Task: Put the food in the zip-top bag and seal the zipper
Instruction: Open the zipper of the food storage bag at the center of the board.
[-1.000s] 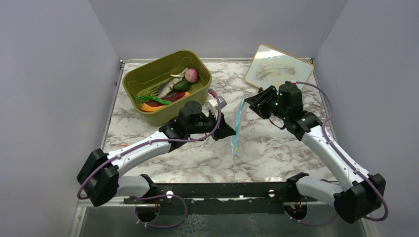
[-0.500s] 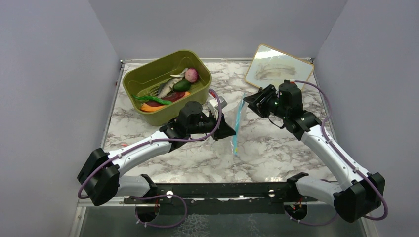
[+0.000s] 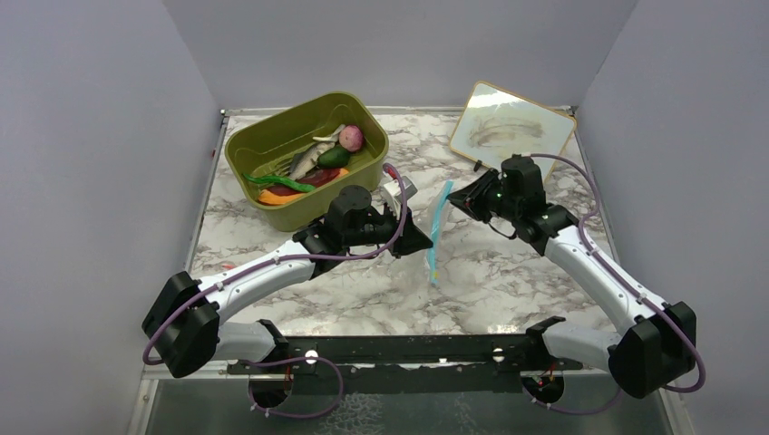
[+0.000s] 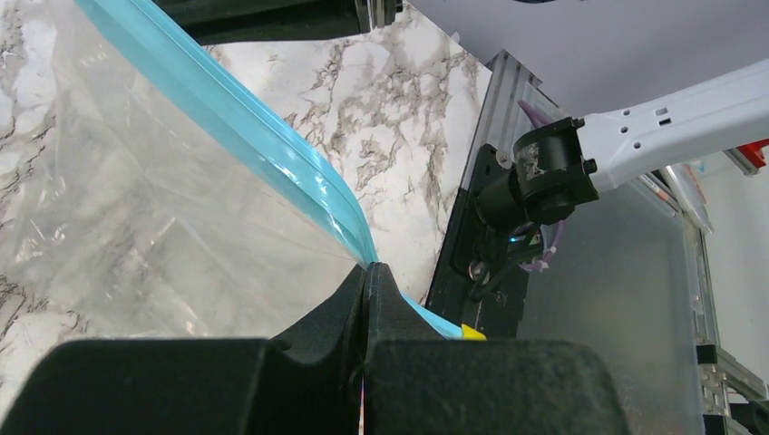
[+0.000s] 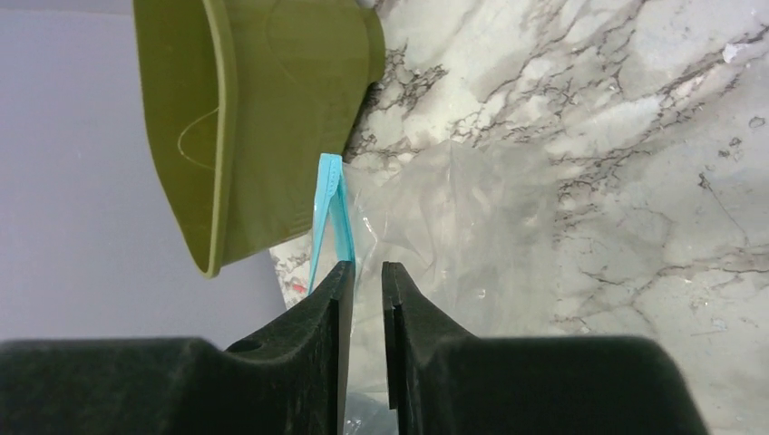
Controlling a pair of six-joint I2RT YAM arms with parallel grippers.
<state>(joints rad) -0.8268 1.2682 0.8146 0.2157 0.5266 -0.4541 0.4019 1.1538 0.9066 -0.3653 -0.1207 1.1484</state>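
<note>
Where the bag hangs: the small clear plastic zip-top bag (image 5: pixel 453 217) stands on edge between my two arms, its mouth not lying flat.
Zipper axis: the thin light blue zipper strip (image 3: pixel 436 234) runs near-to-far, from my left gripper (image 4: pixel 367 272) toward my right gripper (image 5: pixel 367 265).
Left fingers: clenched on the near end of that strip, and the blue band bends sharply at their tips.
Right fingers: a slit apart at the strip's far end. The blue edge meets one fingertip, and I cannot tell whether film is pinched.
Food: the toy foods (image 3: pixel 313 163), the pink-purple onion (image 3: pixel 351 137) among them, lie in the olive-green plastic tub (image 3: pixel 272 136), well apart from the bag. None is bagged.
Nearer arm: the left is closer to the tub, yet it is occupied.
Judgement: the mouth probably needs spreading toward the tub before anything goes in.
</note>
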